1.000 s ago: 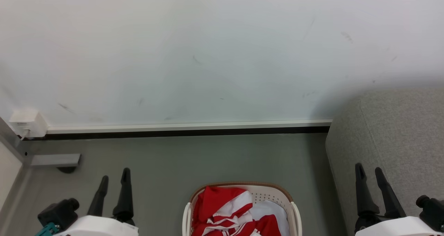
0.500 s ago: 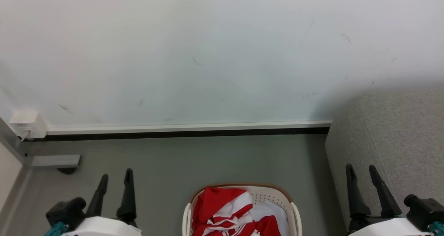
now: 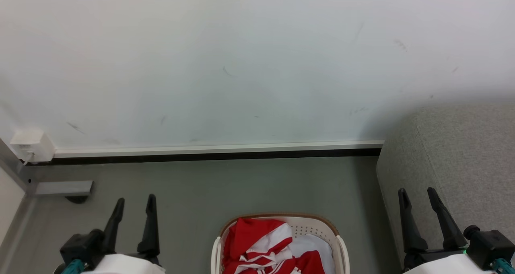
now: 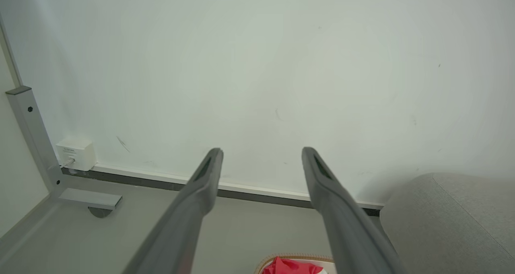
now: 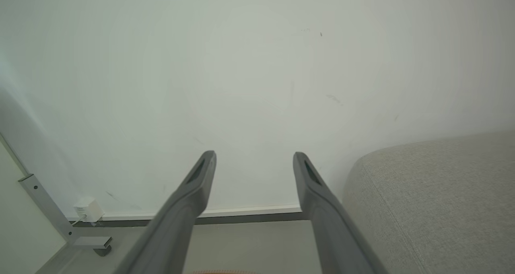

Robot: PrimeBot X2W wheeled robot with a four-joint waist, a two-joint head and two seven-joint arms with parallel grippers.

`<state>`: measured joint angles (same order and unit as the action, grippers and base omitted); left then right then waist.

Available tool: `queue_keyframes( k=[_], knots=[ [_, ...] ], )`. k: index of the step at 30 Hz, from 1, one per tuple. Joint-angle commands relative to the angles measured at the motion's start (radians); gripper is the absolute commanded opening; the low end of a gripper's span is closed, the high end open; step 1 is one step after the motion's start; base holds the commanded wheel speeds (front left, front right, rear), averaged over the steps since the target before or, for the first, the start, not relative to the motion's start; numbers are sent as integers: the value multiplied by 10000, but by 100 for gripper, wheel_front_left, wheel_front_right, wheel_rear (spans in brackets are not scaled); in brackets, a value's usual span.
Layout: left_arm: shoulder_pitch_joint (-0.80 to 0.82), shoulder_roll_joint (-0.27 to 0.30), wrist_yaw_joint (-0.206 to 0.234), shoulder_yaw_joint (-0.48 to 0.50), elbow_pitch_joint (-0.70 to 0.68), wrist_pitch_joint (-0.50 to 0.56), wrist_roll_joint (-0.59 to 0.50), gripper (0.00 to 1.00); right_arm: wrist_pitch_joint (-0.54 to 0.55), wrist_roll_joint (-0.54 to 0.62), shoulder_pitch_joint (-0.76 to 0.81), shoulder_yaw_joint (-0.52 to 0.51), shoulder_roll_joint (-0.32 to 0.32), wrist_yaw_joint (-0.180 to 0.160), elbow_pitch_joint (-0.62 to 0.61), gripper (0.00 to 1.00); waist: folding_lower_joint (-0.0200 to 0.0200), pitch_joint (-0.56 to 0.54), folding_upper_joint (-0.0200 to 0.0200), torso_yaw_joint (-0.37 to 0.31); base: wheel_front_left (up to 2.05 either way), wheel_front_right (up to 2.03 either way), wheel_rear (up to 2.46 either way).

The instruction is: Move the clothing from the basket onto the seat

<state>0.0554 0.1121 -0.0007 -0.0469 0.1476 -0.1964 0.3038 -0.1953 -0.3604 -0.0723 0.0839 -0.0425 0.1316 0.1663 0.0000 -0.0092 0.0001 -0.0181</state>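
Head view: left gripper [image 3: 135, 200], right gripper [image 3: 417, 191] wide open, empty.
Red clothing [image 3: 253, 235] heaped in basket [image 3: 310, 227], long axis near-far; seat [image 3: 462, 153] right.

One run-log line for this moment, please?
left end effector: open, empty | right end effector: open, empty | red-and-white striped clothing: inside cream perforated plastic basket

a plain white wall [image 3: 241, 56] takes up most of the head view, evenly lit, with a few faint dark scuffs and a soft shadow at its lower right. a white baseboard [image 3: 217, 148] runs along its foot, with a black strip [image 3: 201, 156] under it. the floor [image 3: 241, 183] is smooth grey-green. at the left a small white box [image 3: 31, 144] with a cable sits on the wall just above the baseboard. beside it a grey metal post [image 4: 34, 141] rises from a flat foot [image 3: 63, 187] on the floor, edging a pale panel [image 3: 7, 203].
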Motion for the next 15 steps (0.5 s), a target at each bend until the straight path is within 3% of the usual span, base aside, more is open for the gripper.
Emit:
queue_keyframes(
  k=[1, 15],
  knots=[
    [-39, 90, -47, 10, -81, -82, -316, 100, -98, 178, -79, -38, -103, -13, -90, 100, 0, 0, -1, -3, 0, 0, 0],
    [-80, -30, -170, 145, -39, -388, -1479, 100, -372, 983, -12, 22, -108, -15, -163, 100, 0, 5, -1, -7, 0, 0, 0]
  ],
)
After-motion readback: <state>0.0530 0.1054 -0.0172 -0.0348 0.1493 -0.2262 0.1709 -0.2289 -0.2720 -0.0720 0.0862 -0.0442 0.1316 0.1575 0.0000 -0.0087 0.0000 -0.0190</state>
